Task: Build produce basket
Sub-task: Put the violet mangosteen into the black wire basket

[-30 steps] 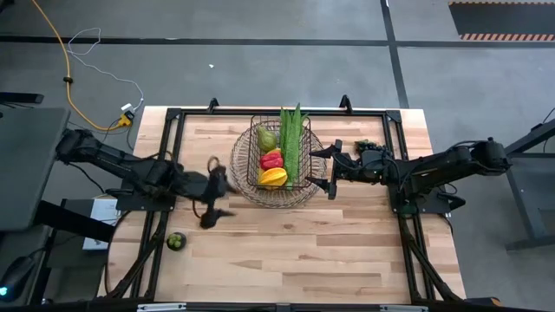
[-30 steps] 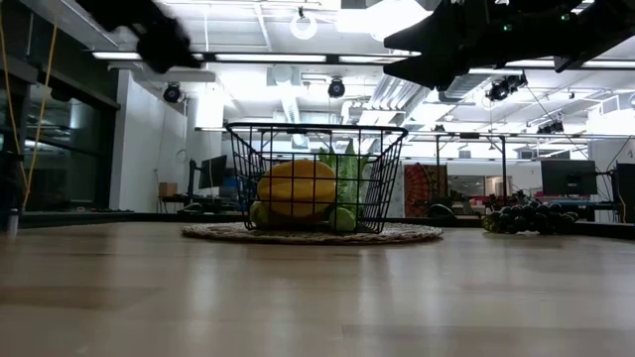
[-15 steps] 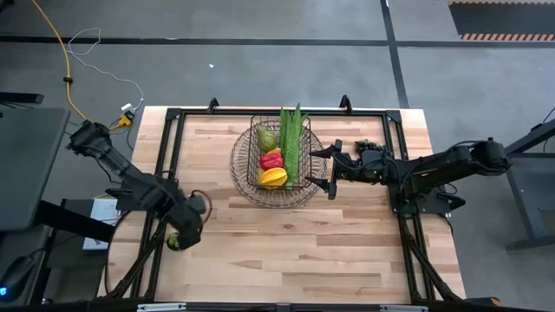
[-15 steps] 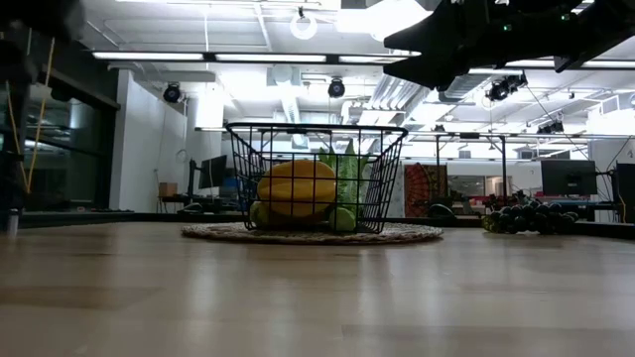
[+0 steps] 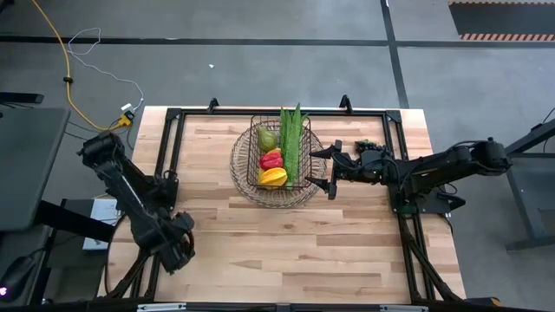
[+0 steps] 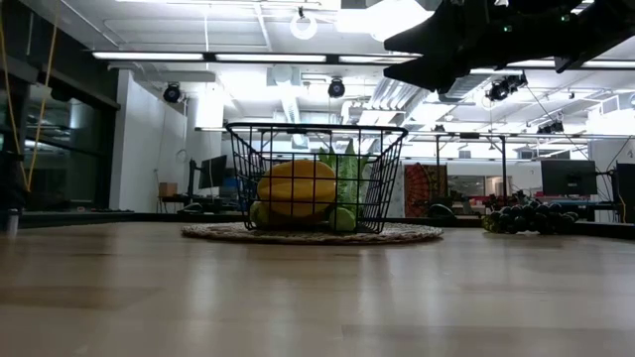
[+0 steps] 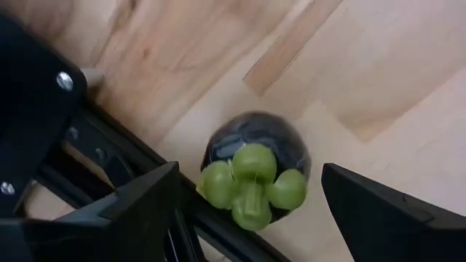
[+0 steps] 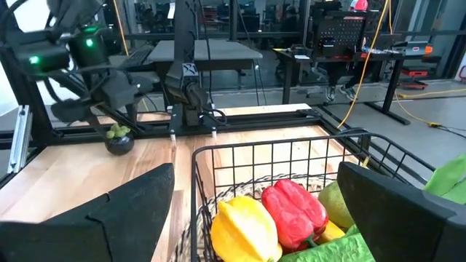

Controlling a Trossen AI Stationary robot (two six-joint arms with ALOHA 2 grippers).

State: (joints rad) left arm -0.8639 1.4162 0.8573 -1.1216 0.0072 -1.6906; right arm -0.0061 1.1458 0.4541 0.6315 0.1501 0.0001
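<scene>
The dark wire basket (image 5: 276,161) stands on a round woven mat at the table's far middle. It holds a green pear (image 5: 266,139), a red pepper (image 5: 271,159), a yellow-orange pepper (image 5: 273,177) and a long green leafy bunch (image 5: 292,139). A small dark round fruit with a green top (image 7: 253,175) rests on the wood at the near left, beside the black frame rail. My left gripper (image 5: 178,247) points down over it, open, one finger on either side and not touching. My right gripper (image 5: 329,170) waits open and level at the basket's right side. Dark grapes (image 6: 524,216) lie at the far right.
A black metal frame (image 5: 165,156) runs along the table's left, far and right edges, and one rail (image 7: 109,156) passes close beside the dark fruit. Bare wood (image 5: 312,251) stretches across the near half of the table.
My left gripper has swung from just left of the basket toward the table's near left corner. It has come down and tipped from a slant to pointing straight down, and has rolled about its own line. It now stands over the small dark fruit.
</scene>
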